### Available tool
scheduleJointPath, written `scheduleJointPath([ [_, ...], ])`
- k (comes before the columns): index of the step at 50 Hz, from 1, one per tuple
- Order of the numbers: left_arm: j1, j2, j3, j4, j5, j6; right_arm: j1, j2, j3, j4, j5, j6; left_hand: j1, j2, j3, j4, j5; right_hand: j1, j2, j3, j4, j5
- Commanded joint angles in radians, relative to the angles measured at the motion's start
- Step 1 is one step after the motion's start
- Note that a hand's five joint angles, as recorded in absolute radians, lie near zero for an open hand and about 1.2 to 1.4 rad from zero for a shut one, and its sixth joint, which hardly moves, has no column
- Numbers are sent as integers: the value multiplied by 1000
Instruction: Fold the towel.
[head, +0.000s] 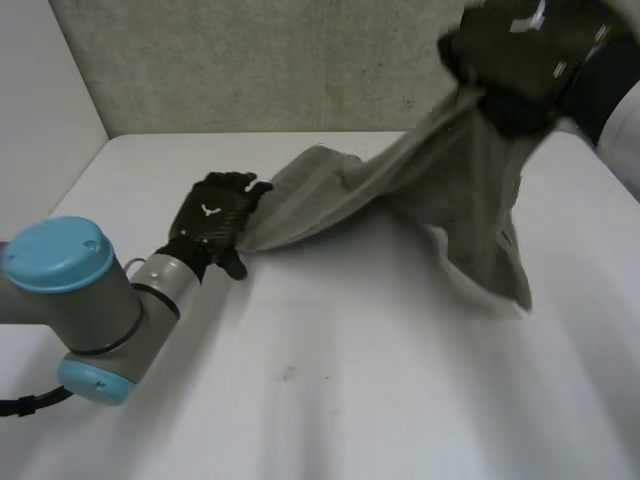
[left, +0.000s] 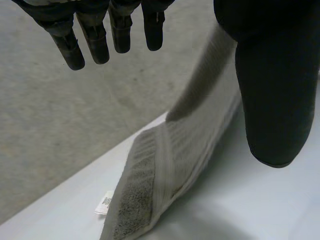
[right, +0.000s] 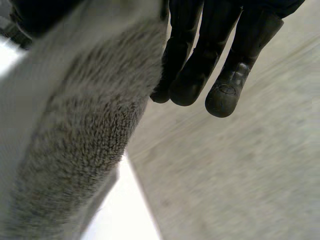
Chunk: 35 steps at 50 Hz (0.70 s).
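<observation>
Towel (head: 440, 190) strung between the hands, no fold made yet.
The left hand (head: 215, 215) is open at the near end, a little above the table (head: 350, 380); the towel rises taut to the right hand (head: 520, 60), which grips the far end high, a flap dangling.

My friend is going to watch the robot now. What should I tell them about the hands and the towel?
Left hand: low above the table, at one end of the towel. It is open, not gripping.
Right hand: raised high, shut on the towel's other end, with cloth hanging down from it.
Towel: stretched between the hands. The part by the left hand lies on the table.
Done: one end is lifted. No fold is laid yet.
Left: probably carry the lifted end over, lay it down flat and smooth it.
</observation>
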Motion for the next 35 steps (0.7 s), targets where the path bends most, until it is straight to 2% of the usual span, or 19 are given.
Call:
scheduleJointPath([
  [1, -12, -71, 32, 5, 32, -6, 2, -21, -103, 77, -1, 32, 6, 11, 11, 11, -4, 77, 54, 62, 44, 33],
  [9, -29, -140, 98, 5, 26, -29, 33, -40, -138, 134, 3, 31, 17, 23, 23, 23, 8, 77, 54, 62, 44, 33],
  [14, -60, -154, 124, -2, 31, -129, 44, -57, -140, 136, 6, 31, 23, 29, 29, 29, 14, 77, 54, 62, 44, 33],
  [16, -84, -160, 135, -9, 40, -210, 44, -64, -140, 134, 6, 31, 29, 34, 35, 35, 20, 77, 54, 62, 44, 33],
  [19, -109, -163, 132, -15, 52, -248, 44, -66, -141, 134, 9, 31, 29, 34, 35, 35, 20, 77, 54, 62, 44, 33],
  [29, -124, -154, 115, -104, 80, -247, 28, -55, -124, 136, 12, 21, 29, 34, 35, 35, 20, 77, 54, 62, 44, 33],
  [35, -101, -103, 95, -133, 71, -250, 27, -54, -101, 136, 9, 21, 29, 34, 35, 35, 20, 77, 54, 62, 44, 33],
])
